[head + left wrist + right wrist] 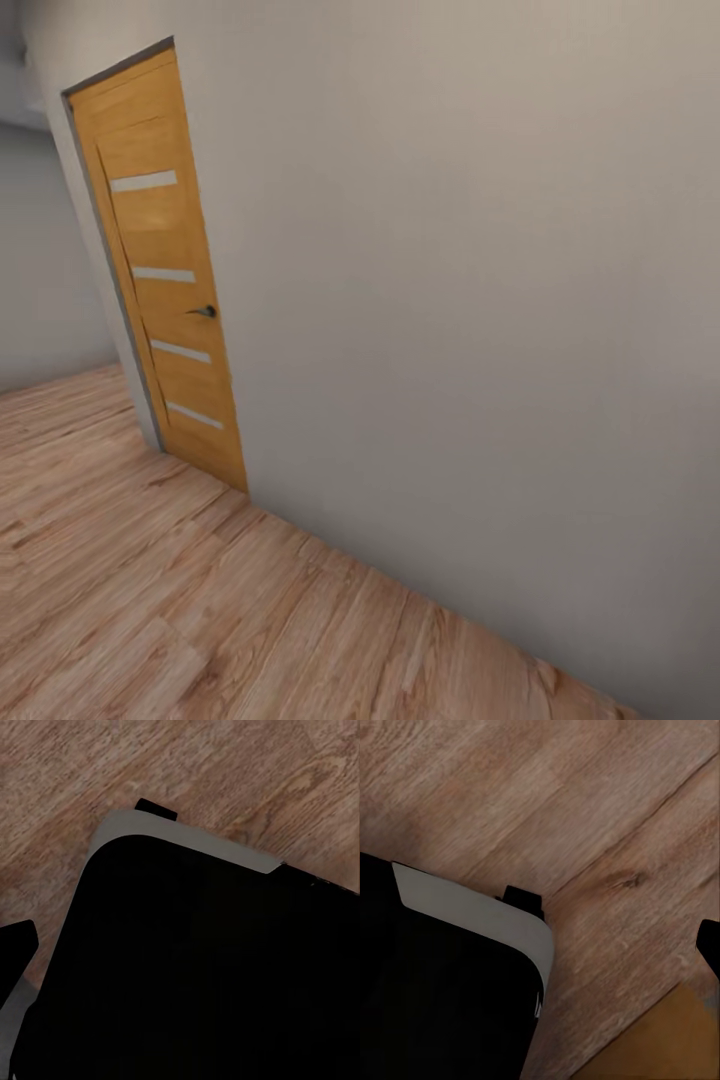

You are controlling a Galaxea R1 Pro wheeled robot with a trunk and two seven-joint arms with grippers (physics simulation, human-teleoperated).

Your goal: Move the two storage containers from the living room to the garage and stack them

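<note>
The head view looks along a plain grey-white wall (480,300) that meets a light wood plank floor (150,600). Set in that wall towards the left is a closed orange-brown wooden door (165,280) with four narrow pale horizontal panes and a small dark lever handle (205,312) on its right edge; a thin grey frame borders its left side. Beyond the door, a second pale wall stands further back at the left.

The left wrist view looks down at the same plank floor (225,765), with a large black, grey-edged rounded body of the robot (195,967) over most of the lower part. A small black tip pokes out past its grey edge.

The right wrist view shows the plank floor (547,802), the black grey-edged robot body (435,997) and an orange-brown patch (675,1042) in one corner.

Whether either gripper's jaws are apart or together cannot be told from these views. The two storage containers cannot be placed from them either.
</note>
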